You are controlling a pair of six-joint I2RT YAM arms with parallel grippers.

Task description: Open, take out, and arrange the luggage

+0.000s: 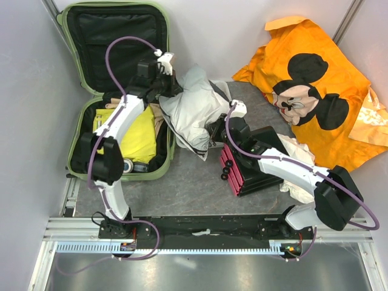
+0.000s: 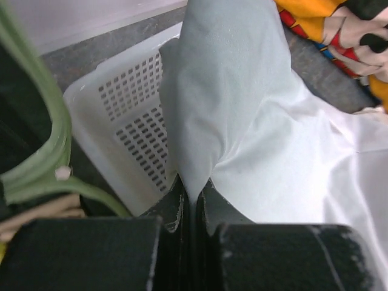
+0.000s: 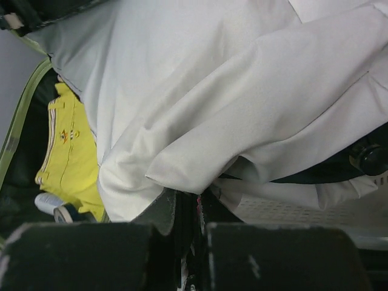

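Luggage [image 1: 91, 54] open at the far left of the table [image 1: 194, 182], lid upright against the back wall with black lining showing, base flat and close against the left wall panel. In the base: a yellow garment [image 1: 136, 136], a small round roll [image 1: 127, 165] at the near edge, some beige fabric toward the right rim.

Just right of that rim, draped over a white mesh basket [image 2: 130, 121]: a white garment [image 1: 191, 106], pulled up into a peak. Left end effector [image 2: 193, 209] over the luggage's right rim, jaws pinched tight on that peak. Right end effector [image 3: 188, 212] on the garment's near-right side, apart from the luggage, jaws narrow with a lower fold caught between them.

Under the right arm, a black box with pink drawers [image 1: 239, 176], just beside the garment's hem. Farther right, an orange Mickey Mouse cloth [image 1: 315, 91] spread up the wall, and crumpled white fabric [image 1: 297, 182] beside the box.

Bare table in the strip between luggage and box, toward the near rail.
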